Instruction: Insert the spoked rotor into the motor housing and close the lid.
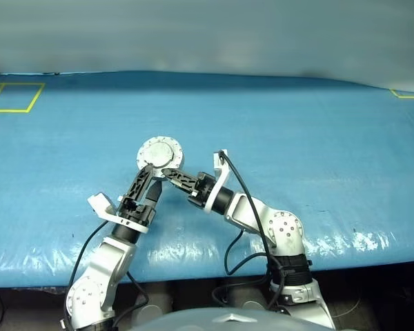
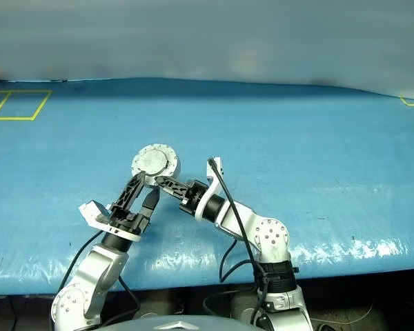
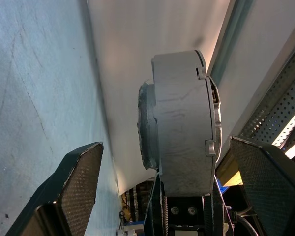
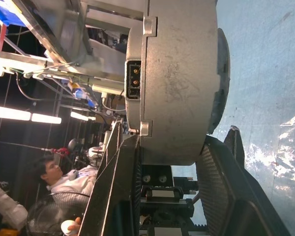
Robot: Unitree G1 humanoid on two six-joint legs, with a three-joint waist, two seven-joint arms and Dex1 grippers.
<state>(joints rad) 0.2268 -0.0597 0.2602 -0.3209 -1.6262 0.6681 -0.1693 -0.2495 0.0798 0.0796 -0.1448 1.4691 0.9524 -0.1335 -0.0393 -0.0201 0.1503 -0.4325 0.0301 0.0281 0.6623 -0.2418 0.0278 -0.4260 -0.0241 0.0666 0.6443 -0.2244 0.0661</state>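
I see the motor housing [image 1: 160, 153] held up above the blue worktop [image 1: 317, 158], its round grey face with the bolted rim turned toward the head camera. The lid [image 4: 220, 83] looks closed against it: in the right wrist view the housing shows edge-on as a thick grey puck with a darker disc lying flush on the side nearest the blue surface, and a small dark connector socket [image 4: 133, 79] sits on its rim. I cannot see the spoked rotor from here, so I cannot tell whether it is inside.

My right gripper [image 1: 171, 174] reaches in from the right, and its jaws are clamped on the housing's lower edge, one finger on each flat face. My left gripper [image 1: 152, 181] comes up from below and to the left, pointing at the same piece. Its jaws stand wide apart; in the left wrist view the two black pads [image 3: 81, 184] flank the housing with clear gaps on both sides, touching nothing.

Yellow tape outlines [image 1: 15, 97] mark the worktop's far left corner.
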